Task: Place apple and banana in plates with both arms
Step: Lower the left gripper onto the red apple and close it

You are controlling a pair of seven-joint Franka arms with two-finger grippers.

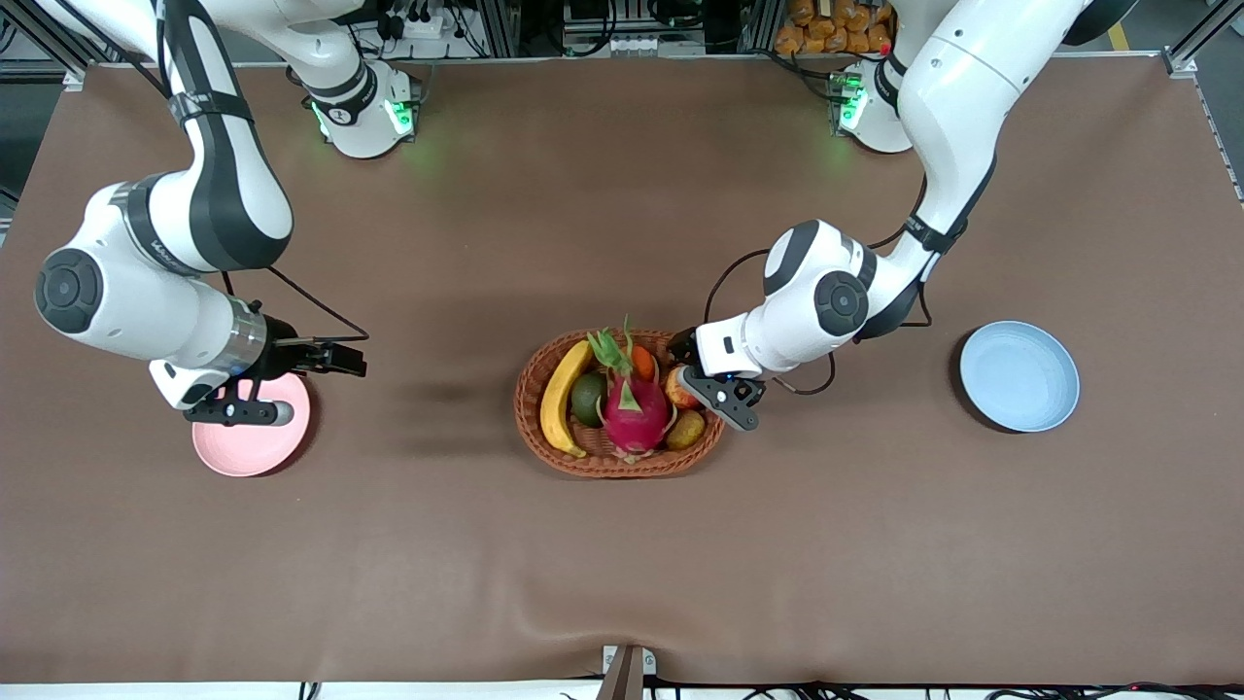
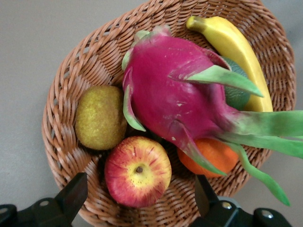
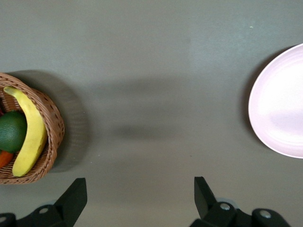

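The apple (image 2: 138, 171), red with a yellow patch, lies in the wicker basket (image 2: 71, 156) at the left arm's end; it is half hidden in the front view (image 1: 677, 386). My left gripper (image 2: 139, 183) hangs open just above it, one finger on each side, not touching; it also shows in the front view (image 1: 731, 399). The banana (image 1: 561, 397) lies along the basket's other end (image 2: 236, 49) (image 3: 31, 135). My right gripper (image 1: 238, 412) is open and empty (image 3: 139, 185) over the table between the pink plate and the basket. The blue plate (image 1: 1019, 375) is empty.
The basket (image 1: 544, 447) also holds a pink dragon fruit (image 1: 637, 408) (image 2: 175, 94), a kiwi (image 2: 100, 117), an orange fruit (image 2: 208, 156) and a green fruit (image 1: 587, 397). The brown table (image 1: 622, 564) lies bare between the basket and each plate.
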